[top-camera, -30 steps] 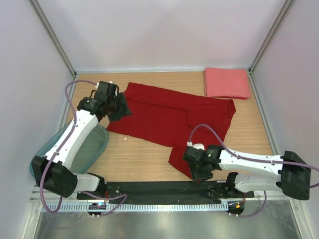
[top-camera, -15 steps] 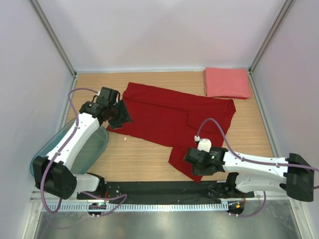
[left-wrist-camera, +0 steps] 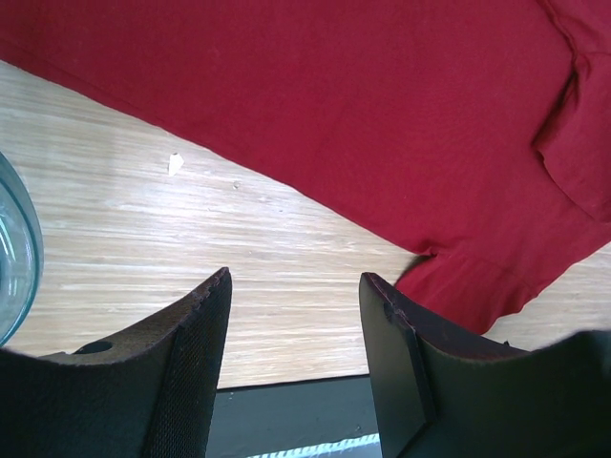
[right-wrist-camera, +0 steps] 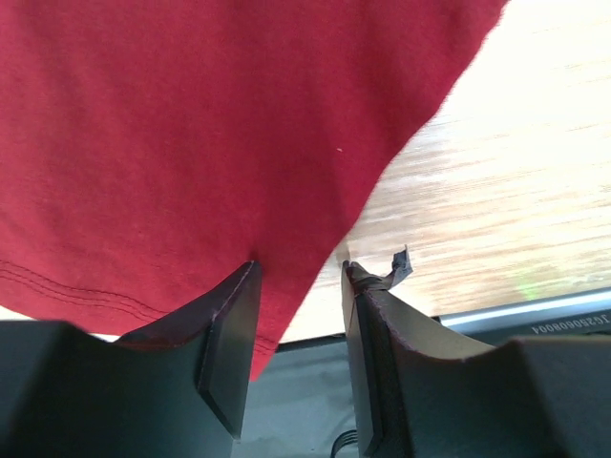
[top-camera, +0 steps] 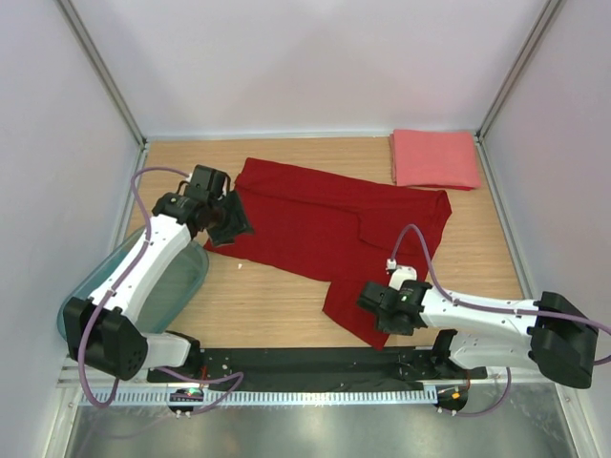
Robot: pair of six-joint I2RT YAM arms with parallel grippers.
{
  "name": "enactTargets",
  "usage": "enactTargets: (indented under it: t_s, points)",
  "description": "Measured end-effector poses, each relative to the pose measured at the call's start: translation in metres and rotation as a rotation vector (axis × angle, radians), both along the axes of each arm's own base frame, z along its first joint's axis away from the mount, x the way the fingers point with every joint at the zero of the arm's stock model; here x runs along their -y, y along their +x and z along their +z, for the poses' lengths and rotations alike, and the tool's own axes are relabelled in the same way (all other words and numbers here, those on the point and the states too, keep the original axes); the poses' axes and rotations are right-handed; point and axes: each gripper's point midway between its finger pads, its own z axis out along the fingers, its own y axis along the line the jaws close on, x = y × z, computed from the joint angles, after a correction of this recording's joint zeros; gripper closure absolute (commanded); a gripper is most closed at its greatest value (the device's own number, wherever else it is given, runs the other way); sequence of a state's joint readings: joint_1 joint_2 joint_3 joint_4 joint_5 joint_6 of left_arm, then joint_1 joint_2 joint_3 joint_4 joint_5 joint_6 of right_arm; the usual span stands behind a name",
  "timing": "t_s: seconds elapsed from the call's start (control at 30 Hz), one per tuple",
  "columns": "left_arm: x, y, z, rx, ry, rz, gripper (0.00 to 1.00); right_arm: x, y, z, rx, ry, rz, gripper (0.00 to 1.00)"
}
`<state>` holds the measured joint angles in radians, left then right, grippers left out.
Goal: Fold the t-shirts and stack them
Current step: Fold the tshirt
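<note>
A dark red t-shirt [top-camera: 325,224] lies spread flat across the middle of the wooden table. A salmon-pink t-shirt [top-camera: 434,158], folded to a rectangle, lies at the back right corner. My left gripper [top-camera: 229,221] is open and empty at the red shirt's left edge. In the left wrist view the left gripper [left-wrist-camera: 296,277] has bare wood between its jaws, and the red shirt [left-wrist-camera: 334,105] lies beyond them. My right gripper [top-camera: 387,320] is open at the shirt's near corner. In the right wrist view the right gripper [right-wrist-camera: 299,267] has that corner of the red shirt [right-wrist-camera: 210,124] between its jaws.
A translucent teal bin [top-camera: 177,277] stands at the front left under my left arm, and its rim shows in the left wrist view [left-wrist-camera: 14,258]. A black strip [top-camera: 305,363] runs along the table's near edge. White walls close in the back and both sides.
My left gripper came a little nearer along the shirt's left edge, then held still. My right gripper shifted slightly farther back at the shirt's near corner.
</note>
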<state>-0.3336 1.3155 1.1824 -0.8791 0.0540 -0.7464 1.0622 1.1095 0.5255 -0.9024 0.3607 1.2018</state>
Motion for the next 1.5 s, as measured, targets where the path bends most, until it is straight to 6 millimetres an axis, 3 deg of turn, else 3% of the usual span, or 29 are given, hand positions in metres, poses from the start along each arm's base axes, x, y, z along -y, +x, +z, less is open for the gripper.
enactTargets:
  t_s: [0.23,0.33,0.37,0.43,0.47,0.87,1.07,1.1,1.17,1.23,1.5]
  points:
    - [0.000,0.004,0.008,0.021,0.011,-0.016,0.43,-0.006,0.005,-0.001,-0.013,-0.027,0.009,0.62]
    - [-0.002,0.005,0.008,0.018,0.018,-0.018,0.42,-0.010,0.006,-0.001,-0.028,-0.035,0.012,0.76]
    - [-0.002,0.005,0.008,0.018,0.020,-0.019,0.43,-0.012,0.006,-0.002,-0.032,-0.029,0.012,0.87]
    - [-0.004,0.007,0.007,0.016,0.026,-0.021,0.42,-0.018,0.007,-0.001,-0.031,-0.003,0.008,0.99]
    - [-0.005,0.008,0.006,0.013,0.030,-0.020,0.42,-0.018,0.007,-0.001,-0.030,0.002,0.004,0.99]
    - [-0.043,0.023,-0.014,-0.064,0.104,0.078,0.42,-0.003,0.019,0.041,0.107,0.093,-0.081,0.99]
    - [-0.048,0.030,-0.019,-0.081,0.108,0.093,0.42,-0.001,0.019,0.041,0.099,0.102,-0.125,0.98]
    - [-0.047,0.030,-0.019,-0.084,0.107,0.090,0.42,-0.002,0.018,0.039,0.093,0.105,-0.129,0.95]
    - [-0.046,0.030,-0.020,-0.086,0.104,0.086,0.42,-0.002,0.015,0.035,0.068,0.100,-0.143,0.77]
    - [-0.046,0.029,-0.020,-0.088,0.104,0.079,0.42,-0.002,0.012,0.030,0.041,0.080,-0.147,0.68]
    - [-0.051,0.031,-0.023,-0.096,0.104,0.063,0.43,-0.002,0.008,0.023,-0.006,0.112,-0.214,0.64]
